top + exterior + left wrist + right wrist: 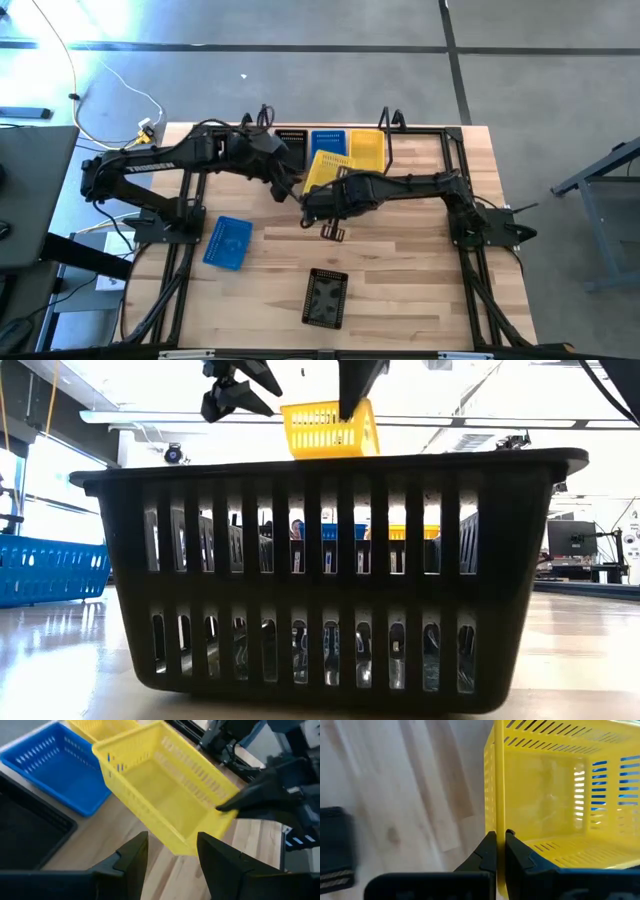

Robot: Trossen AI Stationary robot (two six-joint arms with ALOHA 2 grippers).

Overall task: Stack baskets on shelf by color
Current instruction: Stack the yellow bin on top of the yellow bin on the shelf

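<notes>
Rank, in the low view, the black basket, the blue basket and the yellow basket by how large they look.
1. Black basket: largest, but it stands nearest to the camera.
2. Blue basket: cut off by the picture's edge.
3. Yellow basket: smallest, held up by the right hand, farther away.
Real sizes stay unsure.

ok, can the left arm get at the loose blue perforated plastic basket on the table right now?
Probably yes: the left hand is open and empty, the blue basket lies uncovered on its side, and the right hand holds the yellow basket.

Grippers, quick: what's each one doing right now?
Left gripper: open, holding nothing, just short of the yellow basket.
Right gripper: shut on the yellow basket's wall, holding it above the table.
</notes>
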